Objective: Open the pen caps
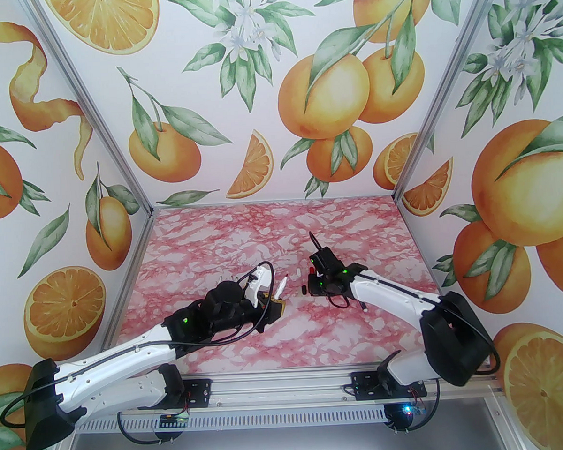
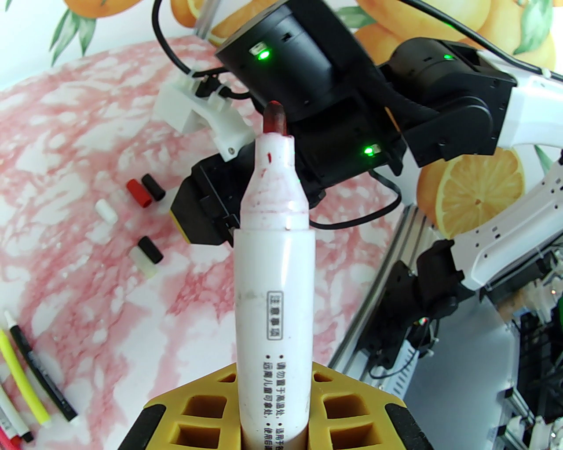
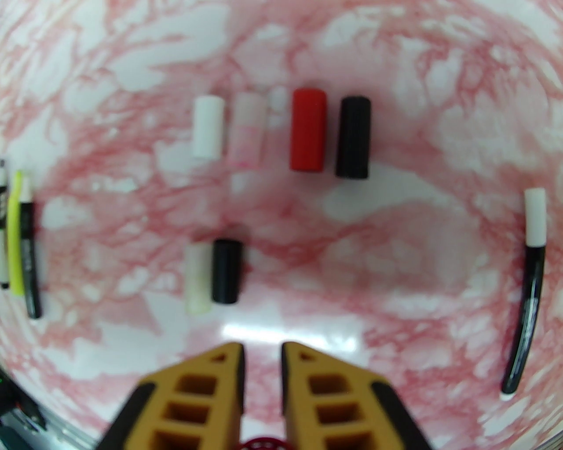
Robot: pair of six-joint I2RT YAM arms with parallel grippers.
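Left gripper [image 2: 273, 382]: clamped on white plastic marker pen [image 2: 272, 272], red tip bare. Right gripper [image 3: 261, 356]: fingers slightly apart, holding a red pen cap. Six stubby plastic pen caps [image 3: 308, 129] (white, pinkish, red, black) loose on pink marbled table [image 3: 396, 263].

My jaws are matt yellow plastic, the pen [image 2: 272, 307] glossy white plastic, the tabletop [image 2: 66, 132] smooth and shiny.

The pink marbled table [image 3: 396, 272] is carrying six loose caps and some pens; four are lying in a row, a white cap [image 3: 207, 127], a pale pink cap [image 3: 249, 129], a red cap [image 3: 308, 129] and a black cap [image 3: 352, 137]. Nearer, a cream cap [image 3: 197, 277] and a second black cap [image 3: 226, 271] are lying side by side, touching; a black pen [image 3: 528, 290] is lying well to the right; a yellow pen [image 3: 17, 233] and another dark pen [image 3: 30, 259] are lying together at the left.
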